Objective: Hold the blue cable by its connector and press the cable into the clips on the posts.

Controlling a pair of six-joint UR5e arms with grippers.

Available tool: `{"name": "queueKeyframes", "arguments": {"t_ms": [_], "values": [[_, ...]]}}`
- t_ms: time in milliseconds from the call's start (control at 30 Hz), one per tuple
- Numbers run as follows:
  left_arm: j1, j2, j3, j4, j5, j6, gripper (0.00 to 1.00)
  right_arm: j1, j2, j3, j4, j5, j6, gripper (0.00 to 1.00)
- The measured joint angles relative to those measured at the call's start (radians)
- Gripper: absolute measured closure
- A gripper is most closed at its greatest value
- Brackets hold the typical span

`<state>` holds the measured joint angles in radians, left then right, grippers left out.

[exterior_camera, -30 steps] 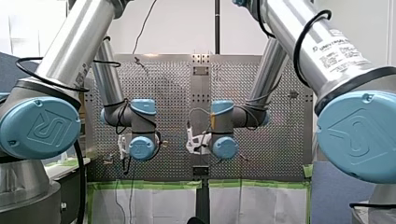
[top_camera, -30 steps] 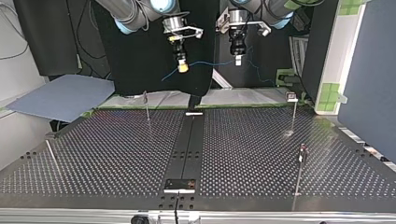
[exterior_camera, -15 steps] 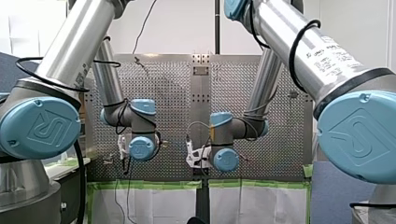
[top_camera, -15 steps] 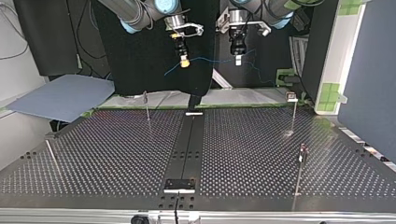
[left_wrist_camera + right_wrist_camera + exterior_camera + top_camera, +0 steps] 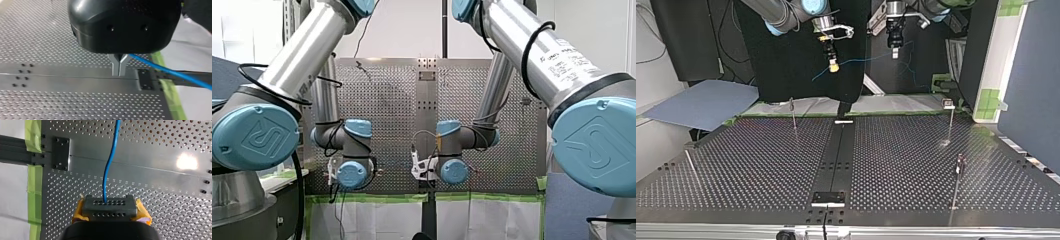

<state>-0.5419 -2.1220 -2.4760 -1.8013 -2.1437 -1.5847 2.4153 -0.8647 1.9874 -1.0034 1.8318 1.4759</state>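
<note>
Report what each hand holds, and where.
My right hand grips the grey perforated connector block of the thin blue cable; my left hand pinches that cable further along.

In the top view, the perforated table (image 5: 761, 165) carried a far-left post (image 5: 793, 114) near its far-left corner. A far-right post (image 5: 950, 117) stood near the far-right corner, with a near-right post (image 5: 957, 180) before it by the near edge. A mounting plate (image 5: 828, 198) lay at the middle of the near edge. Above the middle of the far edge hung the right gripper (image 5: 834, 66) and the left gripper (image 5: 894, 53), apart, with the cable (image 5: 861, 61) spanning between them. The connector (image 5: 109, 207) sat between the right gripper's pads.
</note>
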Motion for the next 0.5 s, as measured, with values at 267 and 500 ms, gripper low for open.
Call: {"name": "queueKeyframes", "arguments": {"t_ms": [267,500], "values": [[0.000,-0.038,-0.001,0.002,0.000,0.000,1.00,0.000,0.000,0.000,0.000,0.000,0.000,1.00],[0.005,-0.034,-0.012,0.016,0.009,-0.014,1.00,-0.004,0.006,-0.017,0.017,0.004,0.017,1.00]]}}
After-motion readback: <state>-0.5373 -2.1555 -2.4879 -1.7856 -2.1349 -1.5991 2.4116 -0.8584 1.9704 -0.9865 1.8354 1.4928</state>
